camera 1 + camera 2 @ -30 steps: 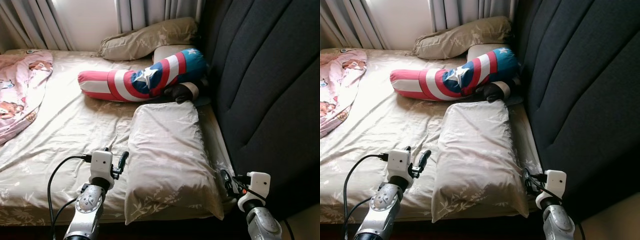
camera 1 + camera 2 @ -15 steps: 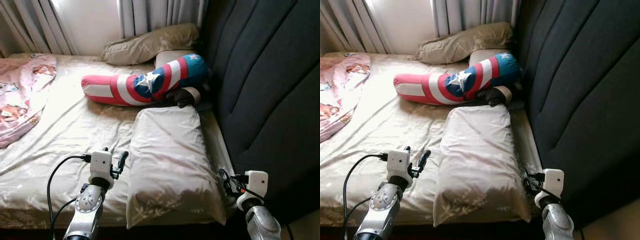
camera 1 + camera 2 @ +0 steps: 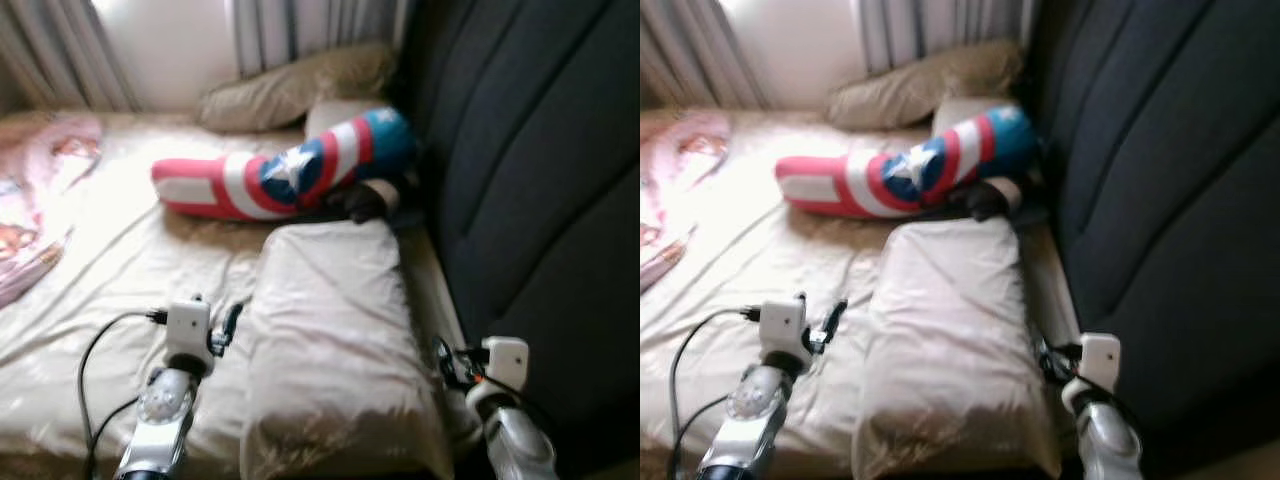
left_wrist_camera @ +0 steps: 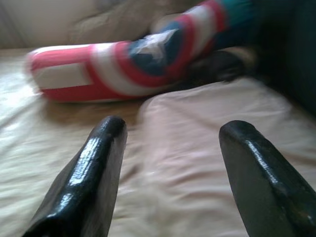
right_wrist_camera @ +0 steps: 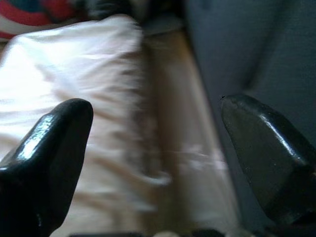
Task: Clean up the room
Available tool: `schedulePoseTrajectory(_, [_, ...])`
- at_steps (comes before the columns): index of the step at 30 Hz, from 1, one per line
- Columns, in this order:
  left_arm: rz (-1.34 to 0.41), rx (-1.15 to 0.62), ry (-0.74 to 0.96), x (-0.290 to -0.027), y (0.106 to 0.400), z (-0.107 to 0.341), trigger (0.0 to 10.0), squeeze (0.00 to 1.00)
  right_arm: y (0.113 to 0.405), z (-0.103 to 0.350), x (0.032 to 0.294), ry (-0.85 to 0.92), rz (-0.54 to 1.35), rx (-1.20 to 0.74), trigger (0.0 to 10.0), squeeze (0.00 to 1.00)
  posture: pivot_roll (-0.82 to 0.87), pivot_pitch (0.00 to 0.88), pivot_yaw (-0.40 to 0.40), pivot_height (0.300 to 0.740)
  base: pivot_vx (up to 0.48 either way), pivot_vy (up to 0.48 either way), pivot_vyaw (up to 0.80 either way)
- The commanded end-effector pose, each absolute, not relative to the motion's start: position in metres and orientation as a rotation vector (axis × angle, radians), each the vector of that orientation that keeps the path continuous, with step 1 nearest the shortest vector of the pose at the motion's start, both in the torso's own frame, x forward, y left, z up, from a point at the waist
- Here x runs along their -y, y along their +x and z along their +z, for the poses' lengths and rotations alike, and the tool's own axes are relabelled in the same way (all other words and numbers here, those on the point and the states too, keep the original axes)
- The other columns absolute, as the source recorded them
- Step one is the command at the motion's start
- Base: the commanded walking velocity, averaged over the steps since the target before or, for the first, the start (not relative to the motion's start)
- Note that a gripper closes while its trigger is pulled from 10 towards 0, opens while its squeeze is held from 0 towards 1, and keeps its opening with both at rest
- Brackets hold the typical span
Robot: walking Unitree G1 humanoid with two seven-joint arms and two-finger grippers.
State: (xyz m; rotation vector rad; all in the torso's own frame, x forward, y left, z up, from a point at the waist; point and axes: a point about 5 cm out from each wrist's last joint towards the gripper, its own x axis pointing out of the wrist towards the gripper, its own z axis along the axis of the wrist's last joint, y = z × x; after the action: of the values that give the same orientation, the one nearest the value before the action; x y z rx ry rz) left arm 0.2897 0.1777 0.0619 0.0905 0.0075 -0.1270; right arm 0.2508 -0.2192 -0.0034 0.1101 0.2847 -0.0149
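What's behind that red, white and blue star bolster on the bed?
Behind the star bolster a beige pillow leans by the curtains, and a second pale pillow peeks out, mostly covered by the bolster.

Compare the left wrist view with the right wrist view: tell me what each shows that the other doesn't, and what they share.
Left wrist view alone: the left gripper, fingers apart, looks across the sheet toward the whole red, white and blue bolster and the tan pillow beyond it.

Right wrist view alone: the right gripper, fingers apart, looks along the strip of bed between the cream pillow and the dark headboard.

Both: the cream pillow lying ahead, with neither gripper holding anything. Both pictures are blurred.
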Motion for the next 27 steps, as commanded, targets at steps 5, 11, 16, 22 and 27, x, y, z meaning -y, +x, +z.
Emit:
schedulePoseTrajectory(5, [-0.116, -0.014, 0.105, -0.186, 0.289, 0.063, 10.0, 0.0, 0.258, 0.002, 0.214, 0.116, -0.001, -0.258, 10.0, 0.0, 0.03, 0.031, -0.062, 0.74, 0.297, 0.0, 0.0])
schedulePoseTrajectory(11, [-0.116, -0.015, 0.104, -0.186, 0.289, 0.062, 10.0, 0.0, 0.259, 0.004, 0.212, 0.092, 0.031, -0.25, 10.0, 0.0, 0.02, 0.033, -0.063, 0.74, 0.287, 0.0, 0.08])
schedulePoseTrajectory(16, [-0.114, -0.014, 0.1, -0.185, 0.289, 0.062, 10.0, 0.0, 0.258, 0.005, 0.211, 0.076, 0.053, -0.239, 10.0, 0.0, 0.03, 0.034, -0.064, 0.74, 0.0, 0.0, 0.77])
schedulePoseTrajectory(22, [-0.116, -0.005, 0.121, -0.19, 0.293, 0.067, 10.0, 0.0, 0.26, 0.005, 0.209, 0.106, 0.032, -0.237, 10.0, 0.0, 0.03, 0.041, -0.061, 0.74, 0.0, 0.0, 0.0])
schedulePoseTrajectory(27, [-0.11, 0.029, 0.14, -0.196, 0.302, 0.078, 10.0, 0.0, 0.265, 0.012, 0.207, 0.118, 0.028, -0.2, 10.0, 0.0, 0.03, 0.039, -0.056, 0.74, 0.0, 0.0, 0.0])
